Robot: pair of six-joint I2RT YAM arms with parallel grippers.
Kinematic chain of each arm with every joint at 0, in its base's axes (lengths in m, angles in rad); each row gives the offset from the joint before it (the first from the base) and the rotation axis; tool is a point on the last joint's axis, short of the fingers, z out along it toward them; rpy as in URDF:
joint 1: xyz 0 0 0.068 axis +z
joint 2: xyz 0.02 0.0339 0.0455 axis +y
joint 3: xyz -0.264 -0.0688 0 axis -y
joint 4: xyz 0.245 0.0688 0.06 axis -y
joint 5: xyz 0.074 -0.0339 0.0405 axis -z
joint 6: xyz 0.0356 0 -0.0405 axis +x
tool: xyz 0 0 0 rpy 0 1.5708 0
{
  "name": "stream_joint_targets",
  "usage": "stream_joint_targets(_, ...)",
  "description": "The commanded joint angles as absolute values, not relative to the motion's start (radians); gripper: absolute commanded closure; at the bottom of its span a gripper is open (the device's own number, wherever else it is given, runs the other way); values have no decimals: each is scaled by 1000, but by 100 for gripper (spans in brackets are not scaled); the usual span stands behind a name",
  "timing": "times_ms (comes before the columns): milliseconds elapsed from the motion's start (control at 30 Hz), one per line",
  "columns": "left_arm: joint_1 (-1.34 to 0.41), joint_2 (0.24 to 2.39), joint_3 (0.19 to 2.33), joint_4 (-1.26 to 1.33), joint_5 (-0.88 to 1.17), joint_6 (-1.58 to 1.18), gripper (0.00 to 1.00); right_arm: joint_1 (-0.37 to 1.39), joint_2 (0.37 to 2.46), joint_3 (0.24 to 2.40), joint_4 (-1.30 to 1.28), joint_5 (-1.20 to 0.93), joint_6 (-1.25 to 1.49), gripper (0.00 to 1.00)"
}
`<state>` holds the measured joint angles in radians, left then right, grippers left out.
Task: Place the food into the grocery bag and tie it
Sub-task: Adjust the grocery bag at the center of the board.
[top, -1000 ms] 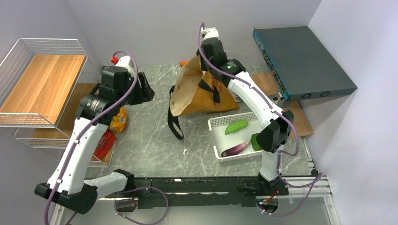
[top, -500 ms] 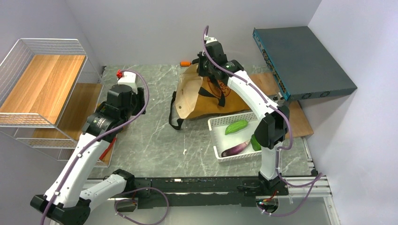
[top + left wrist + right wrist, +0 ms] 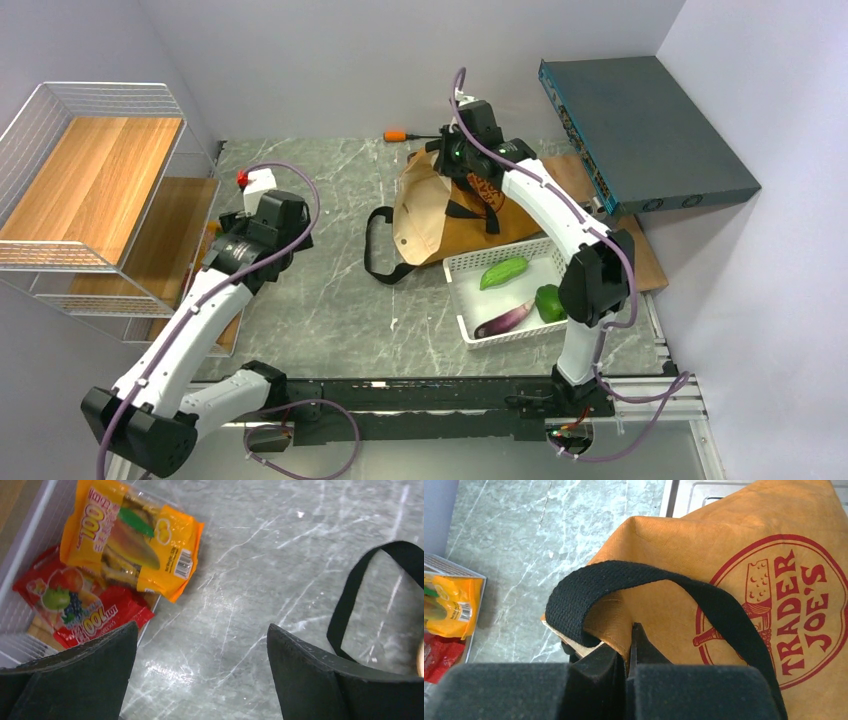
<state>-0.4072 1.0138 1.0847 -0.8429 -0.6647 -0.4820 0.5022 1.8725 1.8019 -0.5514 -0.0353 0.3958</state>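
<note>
Top external: mustard-ochre fabric grocery bag (image 3: 445, 215) is seen lying on grey marble table (image 3: 330, 290), right gripper (image 3: 452, 160) at its rim.
Left wrist: left gripper (image 3: 200, 645) is held wide apart, empty. Yellow snack packet (image 3: 132, 535) and red snack packet (image 3: 82, 607) are shown, not made out from above.
Right wrist: jaws are pressed together on bag's rim fabric.

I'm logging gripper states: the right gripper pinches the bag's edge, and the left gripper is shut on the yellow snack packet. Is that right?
No. The right gripper does pinch the edge of the grocery bag, but the left gripper is open and empty; the left wrist view shows the yellow snack packet lying free beyond its fingers.
</note>
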Motion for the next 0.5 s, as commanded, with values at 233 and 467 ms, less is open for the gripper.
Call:
stream_joint_targets(233,-389,1093,1002,-835,-787,-818,4,483,1703,1703,-500,-60,384,100)
stream_joint_targets(467,-383,1369,1092,-882,-895,-462,3,471,1633,1637,-491,-61,381,100)
